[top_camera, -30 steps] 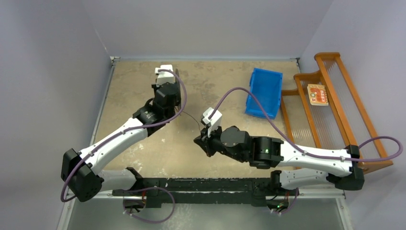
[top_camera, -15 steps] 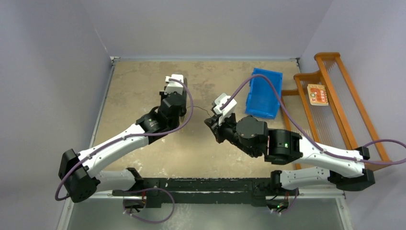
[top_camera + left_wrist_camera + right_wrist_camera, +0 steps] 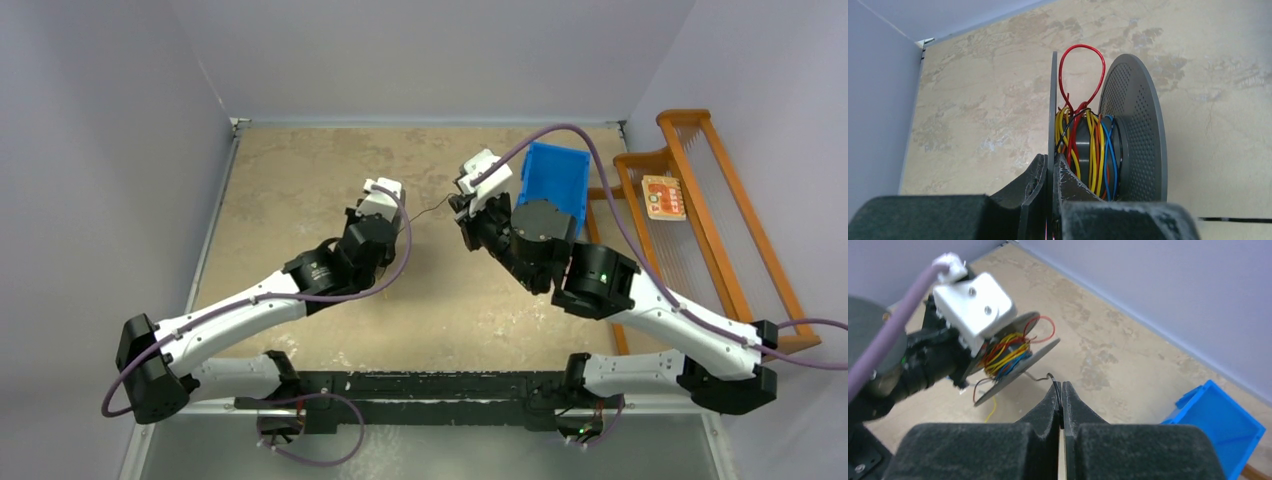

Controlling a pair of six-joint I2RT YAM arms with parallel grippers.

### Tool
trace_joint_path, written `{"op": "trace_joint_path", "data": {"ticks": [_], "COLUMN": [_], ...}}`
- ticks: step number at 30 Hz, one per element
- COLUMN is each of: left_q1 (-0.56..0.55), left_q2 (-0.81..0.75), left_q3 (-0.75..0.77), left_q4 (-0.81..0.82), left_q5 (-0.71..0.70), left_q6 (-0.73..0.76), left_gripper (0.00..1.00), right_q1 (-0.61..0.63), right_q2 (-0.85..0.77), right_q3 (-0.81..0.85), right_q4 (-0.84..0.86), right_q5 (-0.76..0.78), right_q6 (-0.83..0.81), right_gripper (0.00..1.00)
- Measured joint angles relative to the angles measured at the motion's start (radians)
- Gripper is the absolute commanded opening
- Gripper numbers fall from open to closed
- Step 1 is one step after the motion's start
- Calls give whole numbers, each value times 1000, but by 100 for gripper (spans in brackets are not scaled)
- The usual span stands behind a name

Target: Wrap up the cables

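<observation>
Left wrist view: left gripper [image 3: 1050, 167] clamps the spool [image 3: 1135, 125] by its rim. The right gripper [image 3: 1060, 397] pinches a black cable [image 3: 1053, 384]. It looks light and floppy, best held near its end.

cables [image 3: 1091, 150] on the hub: yellow, red, orange, blue. One black strand [image 3: 1054, 382]. Red loop at top centre of the left wrist view.
spool [image 3: 1138, 130]: dark grey, right flange perforated in a fine dot grid.
table [image 3: 290, 170]: beige, mottled with brown blotches.
bin [image 3: 560, 165], upper right of top view: bright blue.
rack [image 3: 700, 180], right edge: orange-brown wood, with a red-and-cream card [image 3: 663, 196].
left arm [image 3: 240, 310] and right arm [image 3: 690, 330]: white links, black joints.
hoses [image 3: 898, 317]: purple.
left gripper [image 3: 1050, 167] and right gripper [image 3: 1061, 392]: matte black.
walls [image 3: 450, 50]: pale lilac-grey.
</observation>
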Motion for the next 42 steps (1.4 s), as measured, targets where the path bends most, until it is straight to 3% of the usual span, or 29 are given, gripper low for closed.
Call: {"op": "trace_joint_path", "data": {"ticks": [4, 12, 24, 34, 42], "left_q1": [-27, -48, -52, -52, -52], "left_q2": [-10, -122, -320, -431, -496], "left_q3": [-10, -42, -47, -20, 47], "left_q4": [-44, -134, -291, -378, -347], "left_q5": [36, 205, 498, 589, 585], "left_q6": [9, 12, 18, 18, -1], "left_gripper": [0, 0, 0, 0, 0], "right_q1": [-49, -268, -550, -648, -666], "right_q2": [34, 97, 158, 163, 163], "right_q3": [29, 15, -182, -432, -598], "right_q4": [40, 118, 270, 402, 505], "right_q5": [-16, -137, -413, -605, -732], "right_q6": [-55, -105, -53, 77, 170], "right_gripper": [0, 0, 0, 0, 0]}}
